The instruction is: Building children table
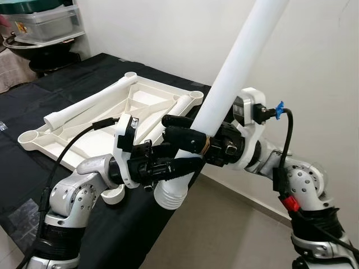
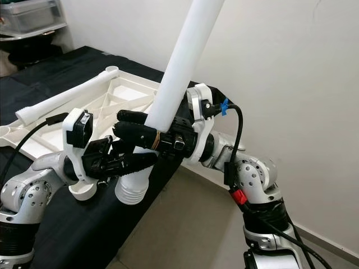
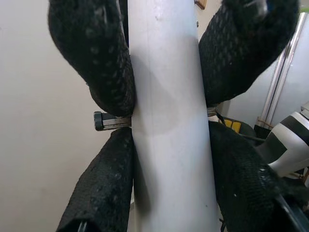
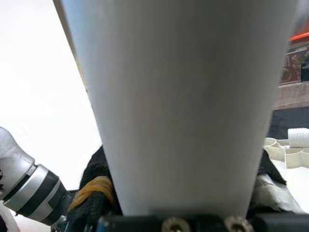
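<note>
While both head views show the white table leg (image 1: 235, 61) held tilted at the tabletop (image 1: 33, 95) edge, its lower end over black cloth, the left wrist view shows black fingers (image 3: 99, 63) pressed against both its sides. Left gripper (image 1: 168, 162) and right gripper (image 1: 182, 131) both clench it. Behind, the upturned white table frame (image 1: 106, 120) lies on black cloth, beside a white wall (image 1: 314, 50).

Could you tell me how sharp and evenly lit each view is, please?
Eye views: sharp, evenly lit, white leg crisp in both grippers. Left wrist view: leg and black fingers sharp, background soft. Right wrist view: leg blurred from closeness, wall beside it washed out.
</note>
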### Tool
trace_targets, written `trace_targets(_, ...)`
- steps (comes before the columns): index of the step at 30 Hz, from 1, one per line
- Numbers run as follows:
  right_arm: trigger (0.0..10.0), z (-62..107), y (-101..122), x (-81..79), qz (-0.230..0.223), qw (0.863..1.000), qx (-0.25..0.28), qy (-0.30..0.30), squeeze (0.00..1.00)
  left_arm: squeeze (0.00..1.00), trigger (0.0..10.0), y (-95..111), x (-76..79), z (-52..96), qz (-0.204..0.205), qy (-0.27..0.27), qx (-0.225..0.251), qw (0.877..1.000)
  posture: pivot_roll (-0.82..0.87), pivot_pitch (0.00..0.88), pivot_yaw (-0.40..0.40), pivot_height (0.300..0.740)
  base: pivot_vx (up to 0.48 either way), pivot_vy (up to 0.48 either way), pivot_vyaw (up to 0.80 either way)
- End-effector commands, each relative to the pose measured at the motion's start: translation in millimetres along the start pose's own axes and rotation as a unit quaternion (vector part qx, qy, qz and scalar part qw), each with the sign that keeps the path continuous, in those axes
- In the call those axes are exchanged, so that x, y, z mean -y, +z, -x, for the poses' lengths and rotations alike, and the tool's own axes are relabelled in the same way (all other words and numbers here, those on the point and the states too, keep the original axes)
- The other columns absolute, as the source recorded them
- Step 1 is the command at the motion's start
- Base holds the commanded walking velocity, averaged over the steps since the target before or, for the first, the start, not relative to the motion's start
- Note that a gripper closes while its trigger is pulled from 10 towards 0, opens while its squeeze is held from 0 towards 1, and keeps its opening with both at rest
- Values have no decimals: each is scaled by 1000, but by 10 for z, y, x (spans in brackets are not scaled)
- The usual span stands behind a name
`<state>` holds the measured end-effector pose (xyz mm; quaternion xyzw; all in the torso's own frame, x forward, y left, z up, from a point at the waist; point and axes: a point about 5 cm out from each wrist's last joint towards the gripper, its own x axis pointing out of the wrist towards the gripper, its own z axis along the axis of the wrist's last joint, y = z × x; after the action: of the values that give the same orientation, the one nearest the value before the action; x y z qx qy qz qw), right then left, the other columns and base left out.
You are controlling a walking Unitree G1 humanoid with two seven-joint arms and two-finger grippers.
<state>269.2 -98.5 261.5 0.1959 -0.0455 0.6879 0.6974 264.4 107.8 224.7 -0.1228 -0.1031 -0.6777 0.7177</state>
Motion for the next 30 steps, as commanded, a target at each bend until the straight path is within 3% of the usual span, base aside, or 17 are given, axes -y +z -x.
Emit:
trace_targets(1, 0, -33, -22, -38, -3, 1000, -8, 11, 0, 0, 10000, -11, 6, -51, -4, -13, -10, 1000, -144, 0, -48, 740, 0, 0, 0)
trace_targets(5, 0, -7, -35, -25, 2, 1000, -12, -2, 0, 0, 10000, -24, 5, -36, -1, -11, -12, 1000, -142, 0, -48, 740, 0, 0, 0)
trace_targets(6, 0, 5, -33, 1, 6, 1000, -13, -17, 0, 1000, 10000, -15, -14, -25, 14, -6, -9, 1000, -139, 0, -52, 740, 0, 0, 0)
trace_targets(8, 0, 5, -33, 1, 6, 1000, -13, -17, 0, 1000, 10000, -15, -14, -25, 14, -6, -9, 1000, -139, 0, -52, 740, 0, 0, 0)
trace_targets(11, 0, 37, -39, 161, 29, 995, -3, -100, 0, 1000, 10000, 81, -35, 82, 46, 0, 11, 999, -136, 0, -48, 740, 0, 0, 0)
trace_targets(20, 0, 134, 22, 341, 65, 976, 29, -207, 0, 1000, 10000, 247, 10, 363, 26, 15, 1, 1000, -127, 0, -43, 740, 0, 0, 0)
trace_targets(24, 0, 432, 233, 546, 136, 928, 50, -343, 0, 1000, 10000, 455, -16, 660, -24, 89, -9, 996, -121, 0, -38, 740, 0, 0, 0)
trace_targets(25, 0, 432, 233, 546, 136, 928, 50, -343, 0, 1000, 10000, 455, -16, 660, -24, 89, -9, 996, -121, 0, -38, 740, 0, 0, 0)
trace_targets(26, 0, 519, 290, 580, 147, 912, 61, -378, 0, 1000, 10000, 475, -61, 731, -46, 132, -13, 990, -121, 0, -35, 740, 0, 0, 0)
trace_targets(27, 0, 519, 290, 580, 147, 912, 61, -378, 0, 1000, 10000, 475, -61, 731, -46, 132, -13, 990, -121, 0, -35, 740, 0, 0, 0)
trace_targets(28, 0, 606, 313, 597, 163, 893, 64, -415, 0, 1000, 10000, 458, -155, 808, -63, 210, -9, 976, -118, 0, -32, 740, 0, 0, 0)
trace_targets(29, 0, 693, 278, 590, 178, 871, 60, -453, 0, 957, 10000, 364, -285, 889, -66, 330, 4, 942, -115, 0, -32, 740, 0, 0, 0)
trace_targets(30, 0, 693, 278, 590, 178, 871, 60, -453, 0, 957, 10000, 364, -285, 889, -66, 330, 4, 942, -115, 0, -32, 740, 0, 0, 0)
